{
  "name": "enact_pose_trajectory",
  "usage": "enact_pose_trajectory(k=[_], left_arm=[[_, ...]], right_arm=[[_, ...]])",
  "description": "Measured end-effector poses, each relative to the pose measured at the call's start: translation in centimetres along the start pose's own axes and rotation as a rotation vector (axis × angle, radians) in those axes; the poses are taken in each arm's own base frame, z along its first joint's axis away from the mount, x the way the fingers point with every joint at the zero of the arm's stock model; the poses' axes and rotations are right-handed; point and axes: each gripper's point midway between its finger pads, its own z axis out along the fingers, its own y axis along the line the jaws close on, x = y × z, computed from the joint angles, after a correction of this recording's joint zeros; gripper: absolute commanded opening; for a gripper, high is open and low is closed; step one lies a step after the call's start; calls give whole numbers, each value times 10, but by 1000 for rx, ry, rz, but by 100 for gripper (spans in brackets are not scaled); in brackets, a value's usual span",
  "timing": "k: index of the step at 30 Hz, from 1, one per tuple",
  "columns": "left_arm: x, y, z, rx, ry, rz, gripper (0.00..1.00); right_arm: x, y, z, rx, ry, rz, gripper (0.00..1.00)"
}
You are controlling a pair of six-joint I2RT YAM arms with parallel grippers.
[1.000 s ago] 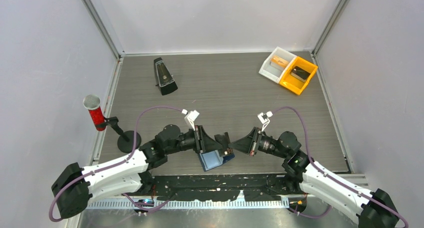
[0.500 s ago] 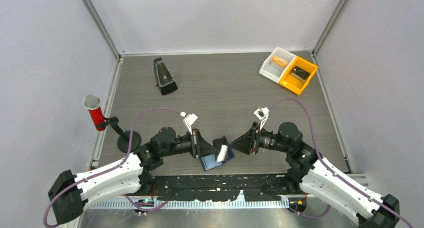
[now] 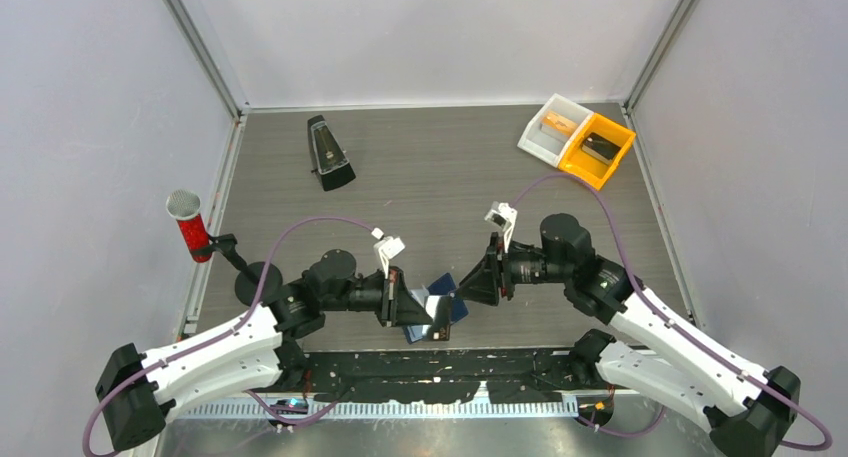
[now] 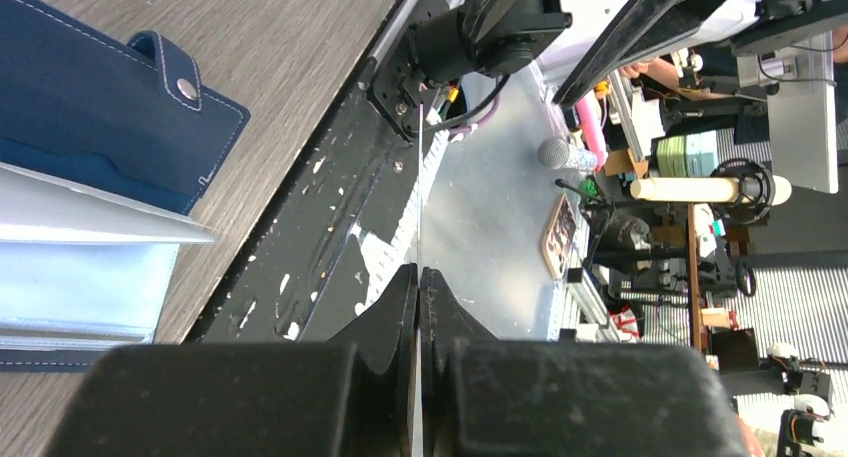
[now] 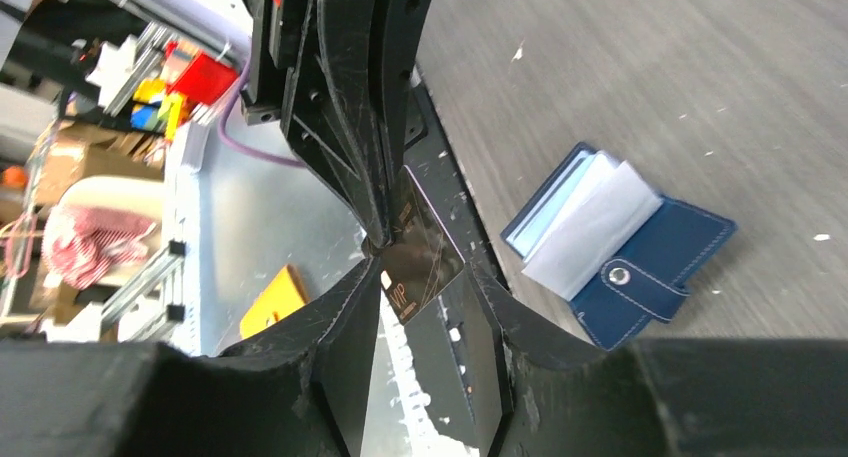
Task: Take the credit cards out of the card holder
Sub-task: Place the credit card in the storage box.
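Note:
The card holder (image 3: pixel 456 305), a navy bifold wallet, lies open on the table near the front edge. Its snap tab and pale inside show in the right wrist view (image 5: pixel 655 252) and the left wrist view (image 4: pixel 90 97). My left gripper (image 3: pixel 432 315) is shut on a credit card (image 3: pixel 438 309), held well above the wallet. The card looks whitish from above, dark with "VIP" lettering in the right wrist view (image 5: pixel 425 262), and edge-on in the left wrist view (image 4: pixel 421 177). My right gripper (image 3: pixel 476 283) is open, its fingers (image 5: pixel 350 307) on either side of the card's free corner. No orange-yellow card is clearly seen.
A black metronome (image 3: pixel 327 153) stands at the back left. White and yellow bins (image 3: pixel 578 142) sit at the back right. A red microphone (image 3: pixel 189 225) on a stand is at the left edge. An orange-yellow flat thing (image 5: pixel 272 302) lies beyond the table's front edge.
The left gripper has taken a card from the right gripper and now holds it free above the wallet. The right arm has risen a little, opening its gripper at the card.

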Motion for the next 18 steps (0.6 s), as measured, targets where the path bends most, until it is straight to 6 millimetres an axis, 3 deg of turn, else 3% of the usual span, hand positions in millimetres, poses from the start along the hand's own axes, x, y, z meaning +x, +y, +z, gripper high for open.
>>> enact_pose_trajectory(k=[8, 14, 18], left_arm=[[10, -3, 1, 30, 67, 6, 0], [14, -5, 1, 48, 91, 12, 0], [16, -6, 0, 56, 98, 19, 0]], right_arm=[[23, 6, 12, -121, 146, 55, 45], [24, 12, 14, -174, 163, 50, 55], [27, 11, 16, -187, 178, 54, 55]])
